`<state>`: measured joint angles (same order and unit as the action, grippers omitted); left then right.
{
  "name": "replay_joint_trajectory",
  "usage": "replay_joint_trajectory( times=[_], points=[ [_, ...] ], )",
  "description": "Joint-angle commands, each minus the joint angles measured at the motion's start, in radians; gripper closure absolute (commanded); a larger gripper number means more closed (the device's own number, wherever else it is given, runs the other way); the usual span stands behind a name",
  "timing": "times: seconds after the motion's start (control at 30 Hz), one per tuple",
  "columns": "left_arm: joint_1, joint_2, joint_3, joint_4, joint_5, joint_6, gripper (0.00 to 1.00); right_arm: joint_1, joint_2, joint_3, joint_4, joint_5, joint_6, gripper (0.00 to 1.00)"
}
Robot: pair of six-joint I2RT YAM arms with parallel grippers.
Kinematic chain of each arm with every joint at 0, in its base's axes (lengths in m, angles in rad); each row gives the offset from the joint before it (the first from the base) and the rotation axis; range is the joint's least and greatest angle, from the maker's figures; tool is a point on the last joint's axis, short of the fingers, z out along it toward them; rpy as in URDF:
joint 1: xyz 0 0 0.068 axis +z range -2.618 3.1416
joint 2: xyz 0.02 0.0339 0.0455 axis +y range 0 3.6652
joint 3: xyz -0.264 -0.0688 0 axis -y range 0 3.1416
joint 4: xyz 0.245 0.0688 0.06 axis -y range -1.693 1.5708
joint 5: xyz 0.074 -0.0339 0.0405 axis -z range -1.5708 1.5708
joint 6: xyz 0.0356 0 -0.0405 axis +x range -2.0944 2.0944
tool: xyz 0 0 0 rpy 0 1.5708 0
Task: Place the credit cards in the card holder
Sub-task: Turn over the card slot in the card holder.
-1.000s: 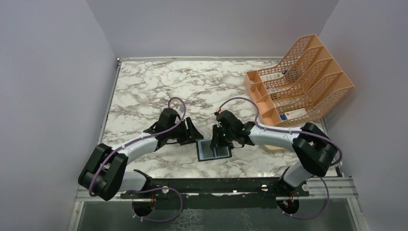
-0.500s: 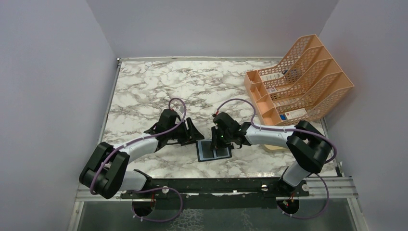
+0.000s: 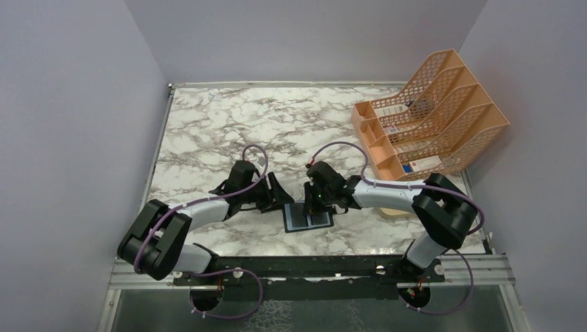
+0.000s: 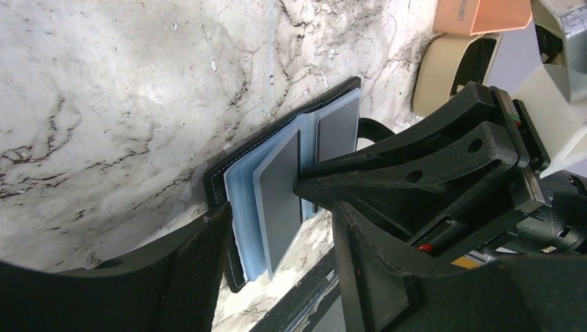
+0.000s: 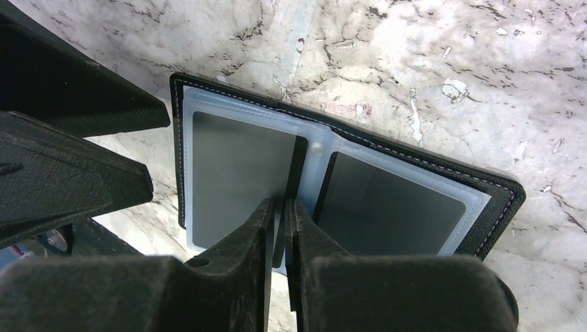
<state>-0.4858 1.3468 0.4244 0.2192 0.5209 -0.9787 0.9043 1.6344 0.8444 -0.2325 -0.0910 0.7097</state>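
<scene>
- The card holder (image 3: 308,218) is pictured lying open and flat on the marble table (image 3: 208,131), near its front edge, between the two arms.
- The left gripper (image 4: 280,221) is held with its fingers spread, the holder's left edge lying between them; nothing is grasped.
- The right gripper (image 5: 279,202) is set at the centre fold, its fingers pinched almost together; whether a thin leaf or card is caught there cannot be told.
- Dark panels (image 5: 239,176) are seen inside both clear sleeves (image 5: 315,173). No loose credit cards are in view, so loading is judged well advanced; closing may be left.
</scene>
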Motion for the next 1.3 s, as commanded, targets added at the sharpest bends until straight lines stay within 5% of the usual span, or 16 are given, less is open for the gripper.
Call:
replay_joint_trajectory(
  times=[0.0, 0.83, 1.07, 1.27],
  points=[
    [-0.011, 0.014, -0.001, 0.051, 0.035, -0.013, 0.43, 0.005, 0.015, -0.018, -0.008, 0.037, -0.008, 0.88],
    [-0.093, 0.086, 0.038, 0.120, 0.042, -0.067, 0.44, 0.005, 0.022, -0.029, 0.007, 0.033, -0.009, 0.88],
    [-0.099, 0.089, 0.042, 0.120, 0.041, -0.073, 0.53, 0.005, 0.010, -0.030, 0.003, 0.037, -0.009, 0.88],
    [-0.100, 0.081, 0.037, 0.121, 0.029, -0.075, 0.79, 0.005, -0.009, -0.027, -0.004, 0.040, -0.007, 0.87]
  ],
)
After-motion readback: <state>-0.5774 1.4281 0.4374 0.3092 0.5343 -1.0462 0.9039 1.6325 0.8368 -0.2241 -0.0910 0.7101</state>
